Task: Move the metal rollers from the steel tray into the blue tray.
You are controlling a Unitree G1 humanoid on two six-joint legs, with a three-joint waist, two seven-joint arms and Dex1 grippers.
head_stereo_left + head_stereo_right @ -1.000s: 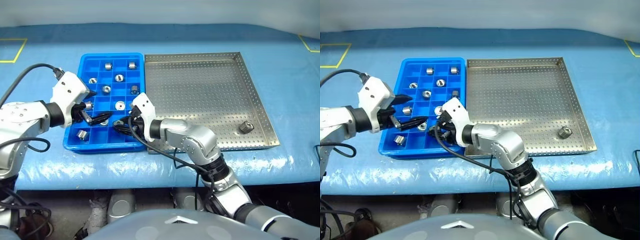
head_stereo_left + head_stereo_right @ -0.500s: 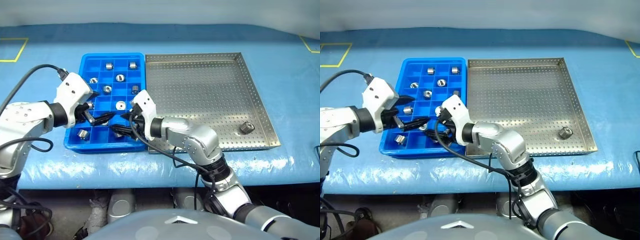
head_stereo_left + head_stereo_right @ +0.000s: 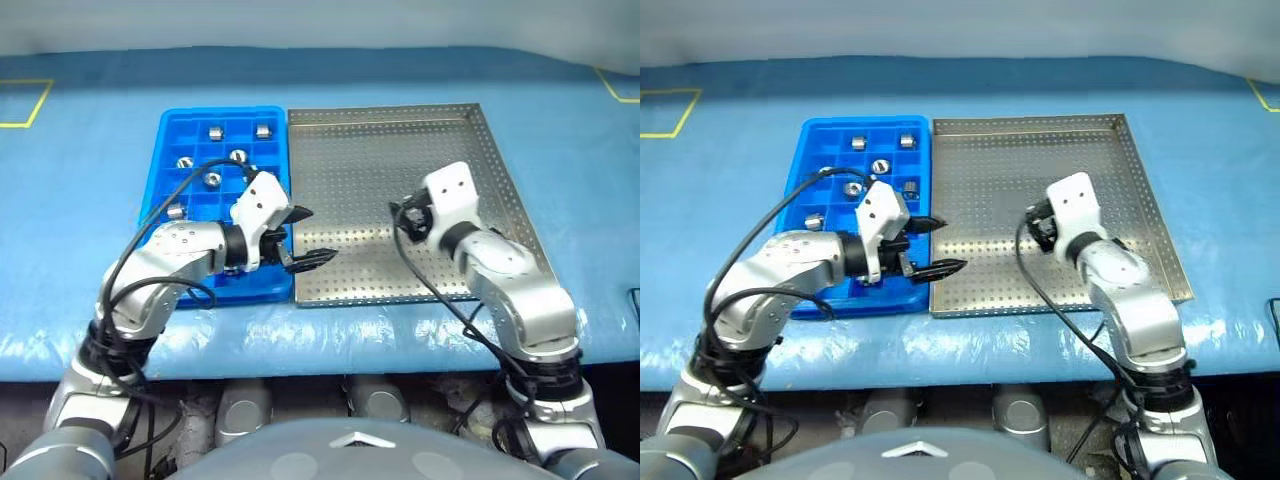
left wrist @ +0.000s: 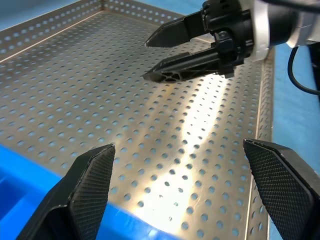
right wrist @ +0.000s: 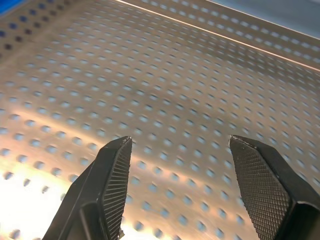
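While both arms reach over the steel tray (image 3: 400,150), nothing is held.
Left gripper (image 3: 925,245) and right gripper (image 4: 165,52): jaws spread, empty, angled toward the perforated floor.

We see the steel tray (image 3: 400,170) as bare silver metal, its floor punched with rows of small holes and shiny enough to throw bright glare near its near edge. The blue tray (image 3: 165,150) to its left looks like smooth, glossy moulded plastic. The metal rollers (image 3: 214,131) in it are polished silver. The table cover (image 3: 80,180) looks like a slick blue plastic sheet, wrinkled and shiny along the near edge. The black fingers (image 5: 116,185) carry a matt, finely cross-hatched grip texture.
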